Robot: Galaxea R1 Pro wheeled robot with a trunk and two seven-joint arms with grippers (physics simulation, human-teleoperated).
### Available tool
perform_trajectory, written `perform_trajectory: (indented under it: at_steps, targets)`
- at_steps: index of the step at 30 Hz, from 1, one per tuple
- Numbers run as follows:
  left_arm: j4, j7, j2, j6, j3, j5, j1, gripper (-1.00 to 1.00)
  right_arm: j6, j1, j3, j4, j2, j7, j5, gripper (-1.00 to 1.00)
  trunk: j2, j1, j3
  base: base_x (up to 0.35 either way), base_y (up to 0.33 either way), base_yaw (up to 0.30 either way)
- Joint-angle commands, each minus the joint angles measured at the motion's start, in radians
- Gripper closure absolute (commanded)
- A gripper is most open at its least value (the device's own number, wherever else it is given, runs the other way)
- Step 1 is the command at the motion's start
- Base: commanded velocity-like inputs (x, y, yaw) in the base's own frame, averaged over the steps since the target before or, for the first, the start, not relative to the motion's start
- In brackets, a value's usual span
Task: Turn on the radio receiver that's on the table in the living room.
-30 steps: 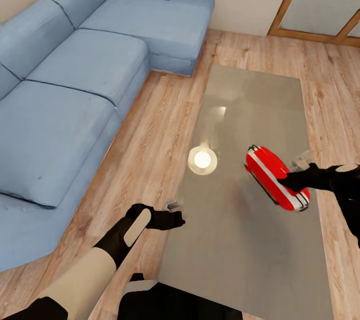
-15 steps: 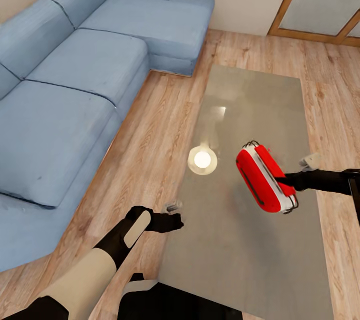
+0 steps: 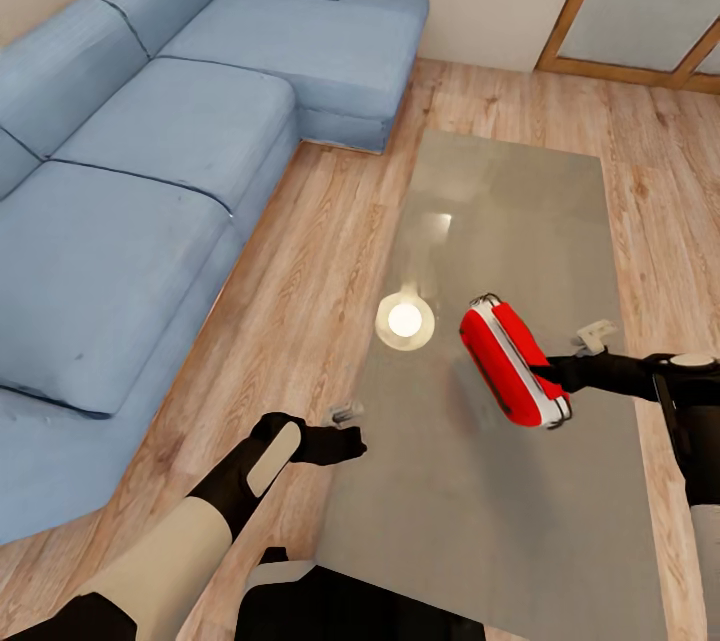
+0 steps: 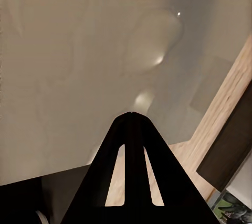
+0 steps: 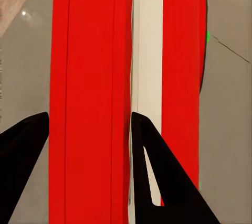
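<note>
Radio receiver (image 3: 512, 363) is held tilted in the air above the middle of the worktop's (image 3: 480, 521) width, about midway along it. Right pincer (image 3: 552, 376) meets its near end, jaws apart straddling one red half (image 5: 89, 98) and holding it up. Advice: steady the body, then press the switch lightly so it doesn't shift. Right arm comes in low from the right edge. Left pincer (image 4: 131, 116) pinched closed, empty, over the left edge.
</note>
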Motion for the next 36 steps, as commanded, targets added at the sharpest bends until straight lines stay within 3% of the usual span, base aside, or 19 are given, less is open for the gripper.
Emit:
perform_trajectory:
  at_steps: [1, 3, 9, 13, 18, 36]
  targets:
    - [0.000, 0.000, 0.000, 0.000, 0.000, 0.000, 0.000, 1.00, -0.008, 0.000, 0.001, 0.001, 0.007, -0.008, 0.002, 1.00, 0.000, 0.000, 0.000, 0.000, 0.000, 0.000]
    - [-0.001, 0.000, -0.001, 0.000, 0.000, 0.000, 0.000, 1.00, -0.043, 0.000, 0.001, 0.039, 0.020, -0.020, 0.003, 1.00, 0.000, 0.000, 0.000, 0.000, 0.000, 0.000]
    - [-0.001, -0.001, -0.002, 0.000, -0.003, 0.000, 0.000, 1.00, -0.127, 0.000, 0.002, 0.132, 0.024, -0.029, 0.005, 1.00, 0.000, 0.000, 0.000, 0.000, 0.000, 0.000]
    - [-0.001, 0.000, -0.003, 0.000, -0.005, 0.000, 0.000, 1.00, -0.138, 0.000, 0.000, 0.141, 0.025, -0.032, 0.005, 1.00, 0.000, 0.000, 0.000, 0.000, 0.000, 0.000]
    - [-0.002, 0.000, -0.004, 0.000, -0.040, 0.001, 0.000, 1.00, -0.145, 0.000, 0.001, 0.144, 0.025, -0.033, 0.005, 1.00, 0.000, 0.000, 0.000, 0.000, 0.000, 0.000]
    - [-0.002, 0.000, -0.005, -0.001, -0.045, 0.002, 0.000, 1.00, -0.207, 0.000, 0.002, 0.205, 0.025, -0.054, 0.005, 1.00, 0.000, 0.000, 0.000, 0.000, 0.000, 0.000]
